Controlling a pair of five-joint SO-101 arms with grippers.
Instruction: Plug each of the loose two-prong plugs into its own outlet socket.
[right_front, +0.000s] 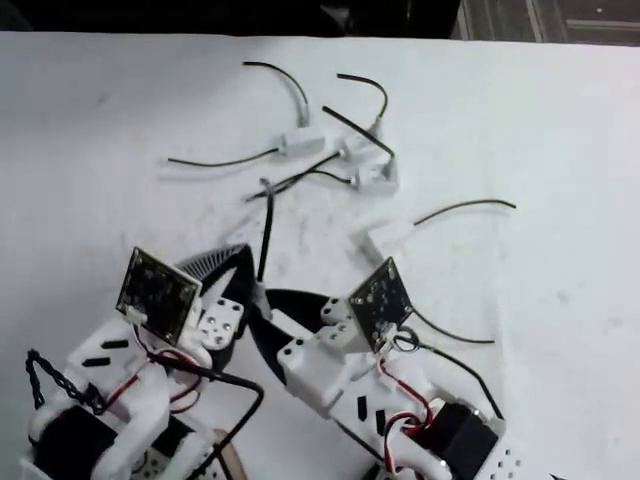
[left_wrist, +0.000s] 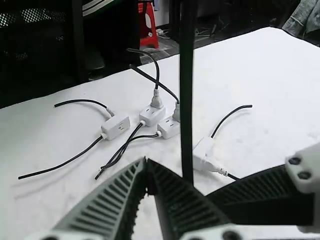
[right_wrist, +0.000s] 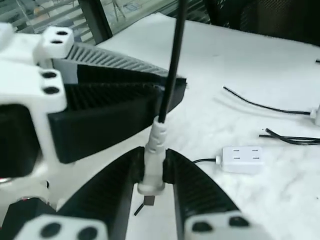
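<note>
On the white table (right_front: 560, 150) I see a plugged socket (left_wrist: 151, 115), its plug standing in it, just beside an empty socket (left_wrist: 115, 126) with bare slots. The right wrist view shows my right gripper (right_wrist: 151, 156) pinching the loose plug (right_wrist: 150, 172) above the table, prongs down. The left wrist view instead shows my left gripper (left_wrist: 146, 165) pressed together on nothing, with a dark room and a red stool (left_wrist: 146, 20) beyond the table's edge.

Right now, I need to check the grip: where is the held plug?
In the right wrist view, the plug is clamped in the right claw, with a white outlet socket on the table nearby.
</note>
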